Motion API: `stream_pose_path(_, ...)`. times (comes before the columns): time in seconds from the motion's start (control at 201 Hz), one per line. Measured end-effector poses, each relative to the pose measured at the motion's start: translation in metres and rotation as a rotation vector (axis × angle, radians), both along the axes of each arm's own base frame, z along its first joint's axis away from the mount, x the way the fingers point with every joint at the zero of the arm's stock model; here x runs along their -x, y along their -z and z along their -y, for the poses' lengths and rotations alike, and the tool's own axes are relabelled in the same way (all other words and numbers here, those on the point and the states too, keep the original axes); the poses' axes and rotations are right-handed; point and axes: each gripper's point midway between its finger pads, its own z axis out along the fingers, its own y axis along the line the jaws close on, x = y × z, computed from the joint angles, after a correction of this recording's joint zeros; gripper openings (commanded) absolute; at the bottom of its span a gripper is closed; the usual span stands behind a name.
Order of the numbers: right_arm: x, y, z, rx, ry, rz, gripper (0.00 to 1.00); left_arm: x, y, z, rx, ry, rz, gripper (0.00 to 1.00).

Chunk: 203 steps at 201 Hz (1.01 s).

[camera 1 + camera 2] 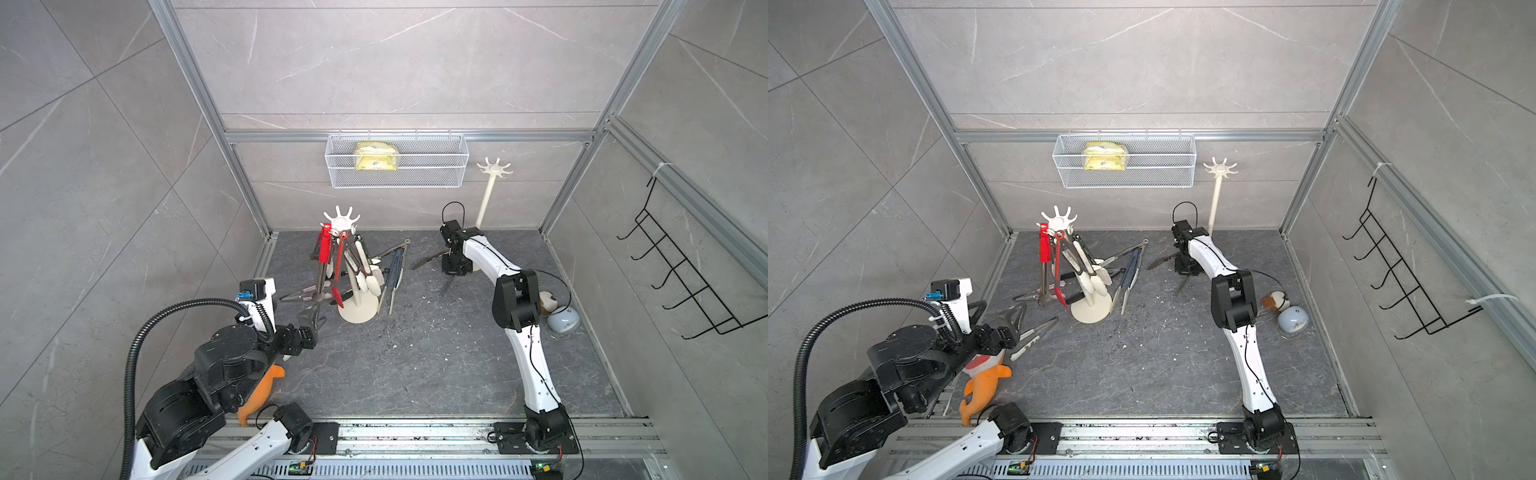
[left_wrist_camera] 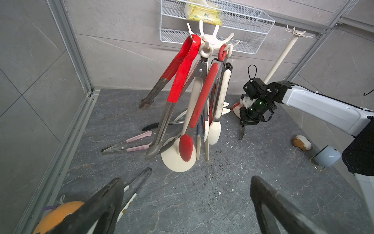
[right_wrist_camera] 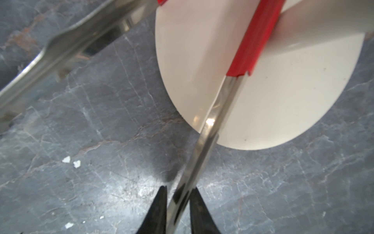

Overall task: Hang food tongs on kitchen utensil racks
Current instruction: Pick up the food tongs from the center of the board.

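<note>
Steel arm of red-handled tongs (image 3: 218, 105) gripped by the right end effector (image 3: 179, 190) beside a cream rack base (image 3: 283, 101); left end effector (image 2: 186, 182) spread wide

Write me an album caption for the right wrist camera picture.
Right end effector pinching one steel arm of red-handled tongs over a rack's cream round base, grey stone floor below.
</note>
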Motion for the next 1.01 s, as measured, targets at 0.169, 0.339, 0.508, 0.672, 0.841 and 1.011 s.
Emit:
stream_pose_path(0.169, 0.000, 0.000, 0.002, 0.014, -0.021, -0.001, 0.11, -0.001, 0.001, 0.001, -0.004, 0.000, -0.004, 0.99)
stream_pose_path(0.339, -0.001, 0.000, 0.001, 0.025, -0.053, -0.002, 0.08, -0.001, 0.001, 0.001, -0.004, 0.000, -0.005, 0.99)
stream_pose_path(0.508, -0.001, 0.000, 0.001, 0.045, -0.083, 0.002, 0.05, -0.001, 0.001, 0.001, -0.004, 0.000, -0.005, 0.99)
stream_pose_path(0.672, 0.000, 0.000, -0.002, 0.049, -0.119, 0.013, 0.03, -0.001, 0.001, 0.001, -0.004, 0.000, -0.005, 0.99)
stream_pose_path(0.841, 0.010, 0.000, -0.006, 0.050, -0.162, 0.009, 0.00, -0.001, 0.001, 0.001, -0.004, 0.001, -0.005, 0.99)
stream_pose_path(1.011, 0.015, -0.004, -0.010, 0.047, -0.203, 0.024, 0.00, -0.001, 0.001, 0.001, -0.004, 0.001, -0.005, 1.00)
